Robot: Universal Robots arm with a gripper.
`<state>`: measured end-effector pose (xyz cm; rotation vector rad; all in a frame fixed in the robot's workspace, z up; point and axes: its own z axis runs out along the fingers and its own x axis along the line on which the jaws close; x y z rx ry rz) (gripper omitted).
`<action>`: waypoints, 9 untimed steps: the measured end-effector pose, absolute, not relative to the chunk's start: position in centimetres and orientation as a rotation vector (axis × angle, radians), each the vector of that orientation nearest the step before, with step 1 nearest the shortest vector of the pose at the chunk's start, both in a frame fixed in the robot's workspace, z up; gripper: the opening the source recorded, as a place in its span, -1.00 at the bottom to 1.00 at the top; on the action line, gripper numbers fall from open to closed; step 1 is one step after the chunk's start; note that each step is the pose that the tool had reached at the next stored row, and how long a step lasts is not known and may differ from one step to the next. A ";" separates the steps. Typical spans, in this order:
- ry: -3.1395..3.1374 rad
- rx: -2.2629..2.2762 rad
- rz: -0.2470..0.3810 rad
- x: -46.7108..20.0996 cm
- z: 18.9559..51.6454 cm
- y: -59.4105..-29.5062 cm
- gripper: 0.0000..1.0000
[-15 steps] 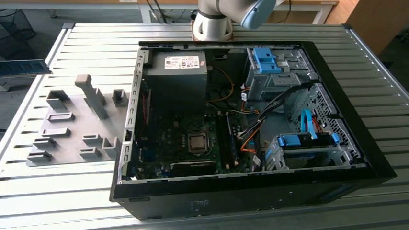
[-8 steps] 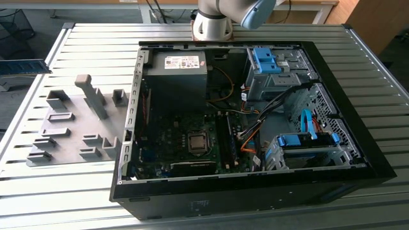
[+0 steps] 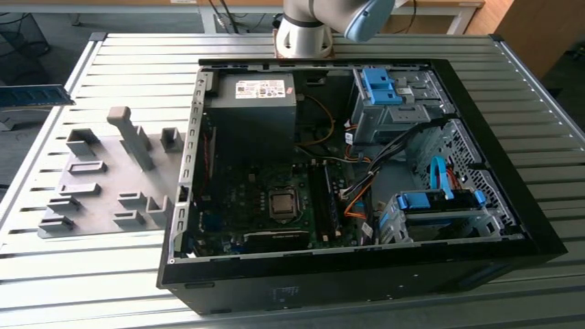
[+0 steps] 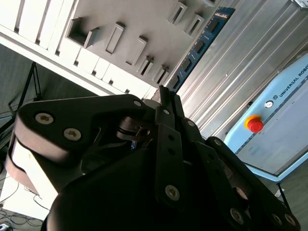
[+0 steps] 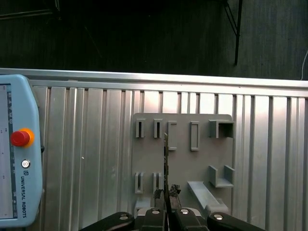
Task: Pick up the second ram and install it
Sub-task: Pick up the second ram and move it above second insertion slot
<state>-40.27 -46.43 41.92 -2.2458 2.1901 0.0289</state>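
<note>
The gripper point(image 5: 166, 191) had its jaws clamped on the second ram point(image 4: 202, 42), held over the grey holder plate point(image 5: 183, 163) in both wrist views. Beside that plate, the exterior view showed the open computer case point(image 3: 366, 275); the first wrist view, a lettered pendant point(image 5: 26, 106).

Exterior view overlooks computer case point(image 3: 366, 277); holder plate point(image 5: 183, 163) point(image 4: 142, 14) appears in both wrist views.

Maker's lettering runs along the pale blue plastic pendant casing point(image 5: 30, 115); the white power-supply sticker point(image 3: 260, 88) is unreadably small.
</note>
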 end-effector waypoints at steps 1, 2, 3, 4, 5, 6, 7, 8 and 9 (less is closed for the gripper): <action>2.190 -2.246 0.029 -40.2 41.9 -46.4 -0.73; 2.190 -2.246 0.029 -40.1 41.9 -46.4 -0.73; 2.190 -2.246 0.029 -40.1 41.9 -46.4 -0.73; 2.190 -2.246 0.029 -40.0 41.9 -46.4 -0.73; 2.190 -2.246 0.029 -40.0 41.9 -46.4 -0.73; 2.190 -2.246 0.029 -39.9 41.9 -46.4 -0.73; 2.190 -2.246 0.029 -39.8 41.9 -46.4 -0.73; 2.190 -2.246 0.029 -39.7 41.9 -46.4 -0.73; 2.190 -2.246 0.029 -39.6 41.9 -46.4 -0.73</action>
